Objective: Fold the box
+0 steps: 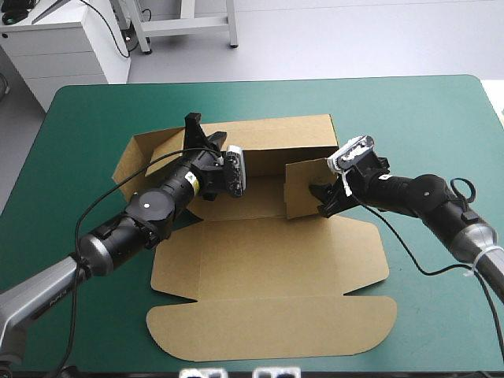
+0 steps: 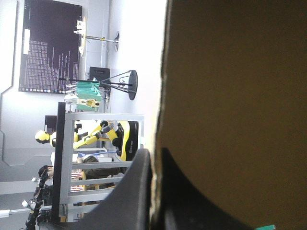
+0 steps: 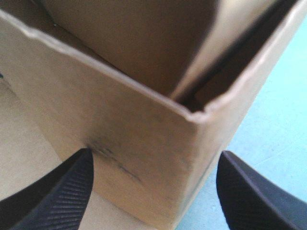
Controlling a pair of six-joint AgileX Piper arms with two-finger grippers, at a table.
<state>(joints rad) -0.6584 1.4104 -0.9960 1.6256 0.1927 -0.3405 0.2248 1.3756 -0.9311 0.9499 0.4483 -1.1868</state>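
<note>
I have the box (image 1: 268, 268) at the middle of the teal-green cover (image 1: 425, 118), only partly formed: its back wall (image 1: 276, 138) stands along the 12 o'clock side, while the lid panel (image 1: 272, 335) lies flat toward 6 o'clock. My left gripper (image 1: 197, 135) sits at about 10 o'clock on the box. In its wrist view the black fingers (image 2: 136, 191) are pressed almost together, with the board's edge pinched between them. I judge this grip is what keeps that end of the wall upright. My right gripper (image 1: 321, 197) is at 3 o'clock, where a short side wall (image 1: 303, 189) stands. Its fingers (image 3: 67, 189) are spread wide, straddling the raised corner without clamping it, one outside over the lid panel and one outside over the cover. That placement reads to me as a brace, ready to squeeze or tuck the flap. The risk is the unheld wall springing open.
</note>
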